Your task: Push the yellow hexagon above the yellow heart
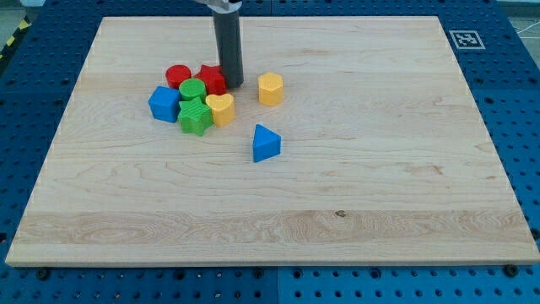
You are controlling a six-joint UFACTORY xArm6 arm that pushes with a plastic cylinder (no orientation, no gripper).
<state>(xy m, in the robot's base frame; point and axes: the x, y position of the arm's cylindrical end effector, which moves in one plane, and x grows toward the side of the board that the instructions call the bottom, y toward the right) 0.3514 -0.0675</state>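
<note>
The yellow hexagon stands alone on the wooden board, right of the block cluster. The yellow heart lies down-left of it, touching the green star. My tip rests on the board just right of the red star, above the yellow heart and left of the yellow hexagon, with a gap between tip and hexagon.
The cluster also holds a red cylinder, a green cylinder and a blue cube. A blue triangle lies apart, below the hexagon. A marker tag sits at the board's top right corner.
</note>
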